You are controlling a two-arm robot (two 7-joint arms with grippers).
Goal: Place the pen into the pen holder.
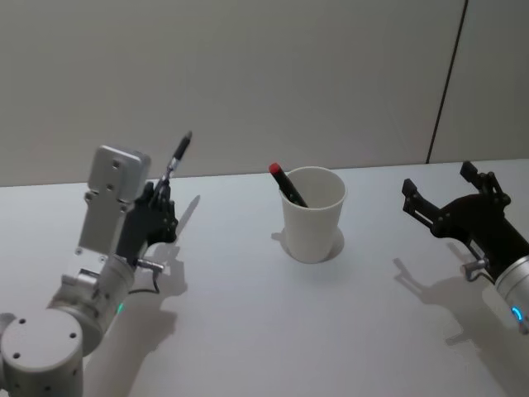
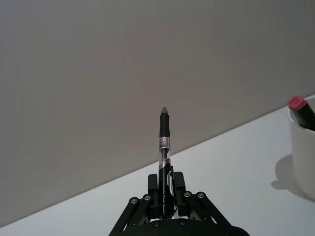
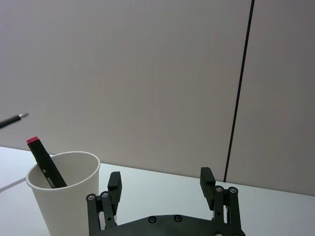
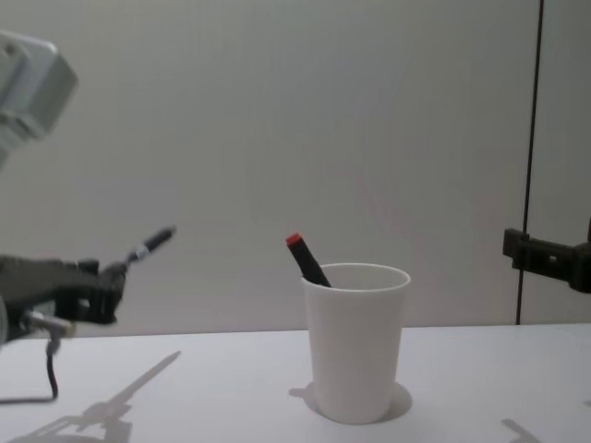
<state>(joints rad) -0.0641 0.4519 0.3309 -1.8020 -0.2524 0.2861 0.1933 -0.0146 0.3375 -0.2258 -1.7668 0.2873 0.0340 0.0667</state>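
While the left gripper (image 1: 162, 197) is clamped on one end of the slim black pen with a clear barrel section (image 1: 177, 159), the carrying step is in hand. The pen is held clear of the pale grey table (image 1: 248, 331), its free end slanting up towards 1 o'clock. The plain white paper cup (image 1: 312, 217) that serves as pen holder stands at 3 o'clock from that gripper, well apart, with a red-capped black marker (image 1: 286, 184) leaning inside towards 11 o'clock. At 3 o'clock from the cup, the right gripper (image 1: 440, 184) hovers with its fingers spread wide and nothing between them. Next, I judge, the left arm must cross to above the rolled rim, tip the pen downward and let go without knocking the light cup or the marker.
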